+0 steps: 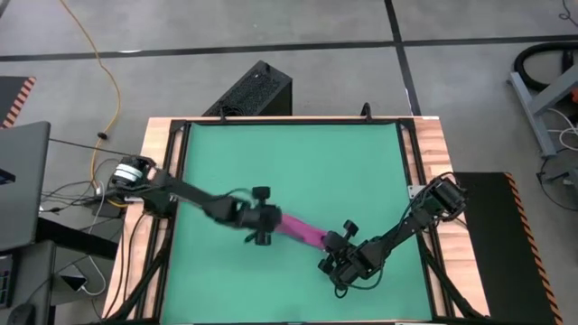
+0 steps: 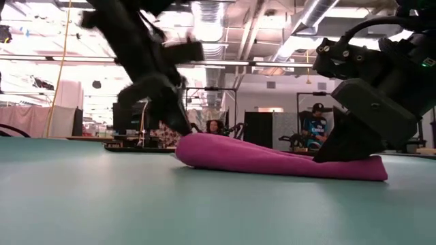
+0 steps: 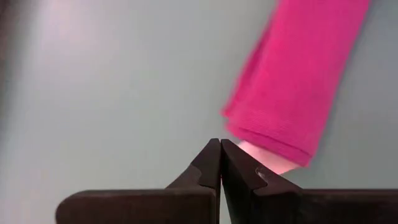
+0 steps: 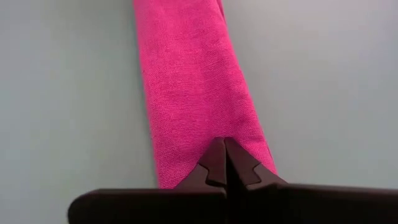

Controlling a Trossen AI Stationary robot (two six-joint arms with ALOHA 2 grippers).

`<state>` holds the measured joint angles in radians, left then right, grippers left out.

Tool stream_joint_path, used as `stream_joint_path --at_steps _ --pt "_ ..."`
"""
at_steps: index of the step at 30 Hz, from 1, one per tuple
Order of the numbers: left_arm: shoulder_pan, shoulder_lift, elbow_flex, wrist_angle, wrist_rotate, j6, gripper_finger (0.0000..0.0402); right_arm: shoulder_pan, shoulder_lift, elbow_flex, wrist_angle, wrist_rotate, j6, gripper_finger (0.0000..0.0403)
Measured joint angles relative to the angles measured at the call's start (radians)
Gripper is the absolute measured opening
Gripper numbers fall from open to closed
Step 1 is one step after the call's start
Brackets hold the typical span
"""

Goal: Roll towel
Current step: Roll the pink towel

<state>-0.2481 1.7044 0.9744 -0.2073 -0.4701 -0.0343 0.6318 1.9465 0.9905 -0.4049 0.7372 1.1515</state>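
Note:
The magenta towel point(image 1: 302, 230) lies on the green table as a long narrow roll or folded strip, slanting from the middle toward the near right; it also shows in the low view point(image 2: 272, 160). My left gripper point(image 3: 220, 146) is shut above the table near the towel's left end point(image 3: 273, 149), where a pale patch shows. It also shows in the high view point(image 1: 264, 224). My right gripper point(image 4: 224, 144) is shut on top of the towel near its right end and also shows in the high view point(image 1: 330, 251). My left gripper is moving, with its shut fingers a little above the table near the towel's left end point(image 3: 283, 155); I cannot tell whether one finger touches it. My right gripper sets its shut fingertips point(image 4: 214, 158) down on the towel's upper side point(image 4: 205, 118), a little in from its right end point(image 2: 371, 170). The fingers slant down from the right and lie along the strip. Whether any cloth is caught between them, I cannot tell. The towel lies flat on the table.
The green table top point(image 1: 289, 153) has a wooden frame point(image 1: 432, 153) round it. A black box point(image 1: 253, 90) stands beyond the far edge, and a laptop point(image 1: 18, 181) and cables lie to the left. People sit in the room behind point(image 2: 315, 122).

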Motion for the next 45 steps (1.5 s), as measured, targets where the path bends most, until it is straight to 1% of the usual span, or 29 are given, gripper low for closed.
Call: stream_joint_path --at_steps 2,3,4,5,6,8,9,10,11,13,15,17,21,24,28,31,37,39,42,45 --pt "-0.059 -0.038 0.0 -0.001 -0.161 0.02 0.0 0.002 0.0 0.0 0.0 0.0 0.0 0.0007" --pt "-0.085 -0.06 0.0 0.002 -0.206 0.018 0.0 0.002 0.001 0.0 0.0 0.001 0.0 0.0007" --pt "-0.107 -0.08 0.0 0.018 -0.217 0.013 0.0 0.002 0.001 0.0 0.0 0.001 0.0 0.0007" --pt "-0.128 -0.098 -0.01 0.079 -0.186 0.013 0.0 0.001 0.001 0.0 -0.001 0.001 0.0 0.0007" --pt "-0.147 -0.113 -0.031 0.17 -0.123 0.021 0.0 0.001 0.001 0.0 -0.001 0.001 -0.001 0.0007" --pt "-0.181 -0.131 -0.111 0.4 0.044 0.073 0.0 0.001 0.001 0.0 -0.002 0.0 -0.002 0.0007" --pt "-0.191 -0.128 -0.162 0.533 0.11 0.107 0.0 0.001 0.001 0.0 -0.003 0.0 -0.003 0.0007" --pt "-0.196 -0.118 -0.211 0.654 0.145 0.127 0.0 0.001 0.001 0.0 -0.002 0.001 -0.004 0.0007" --pt "-0.189 -0.105 -0.26 0.765 0.152 0.136 0.0 0.001 0.001 0.0 -0.002 0.001 -0.005 0.0007" --pt "-0.146 -0.079 -0.342 0.93 0.145 0.139 0.0 0.001 0.001 0.0 -0.002 0.001 -0.007 0.0007" --pt "-0.099 -0.052 -0.401 1.033 0.18 0.128 0.0 0.001 0.001 0.0 0.0 0.0 -0.008 0.0007" --pt "-0.057 -0.026 -0.426 1.092 0.227 0.104 0.0 0.001 0.001 -0.001 0.0 0.001 -0.008 0.0007" --pt "0.006 0.045 -0.42 1.095 0.288 0.089 0.0 0.0 0.002 -0.001 0.001 0.0 -0.008 0.0007" --pt "0.015 0.104 -0.398 1.098 0.294 0.095 0.0 0.0 0.002 -0.001 0.002 0.0 -0.008 0.0007" --pt "0.063 0.174 -0.379 1.095 0.283 0.096 0.0 -0.004 0.002 -0.001 0.004 0.0 -0.005 0.0007" --pt "0.096 0.208 -0.373 1.101 0.272 0.049 0.0 -0.006 0.002 -0.001 0.003 -0.002 -0.003 0.0007" --pt "0.134 0.241 -0.373 1.058 0.305 -0.038 0.0 0.005 0.002 -0.001 -0.001 0.005 -0.002 0.0007" --pt "0.134 0.239 -0.372 1.037 0.31 -0.061 0.0 0.013 0.002 -0.001 -0.002 0.035 0.006 0.0007" --pt "0.134 0.237 -0.37 0.995 0.312 -0.114 0.0 0.038 -0.013 0.008 -0.012 0.134 -0.002 0.0007" --pt "0.134 0.236 -0.37 0.979 0.325 -0.159 0.0 0.062 -0.054 0.018 -0.023 0.23 -0.055 0.0007"
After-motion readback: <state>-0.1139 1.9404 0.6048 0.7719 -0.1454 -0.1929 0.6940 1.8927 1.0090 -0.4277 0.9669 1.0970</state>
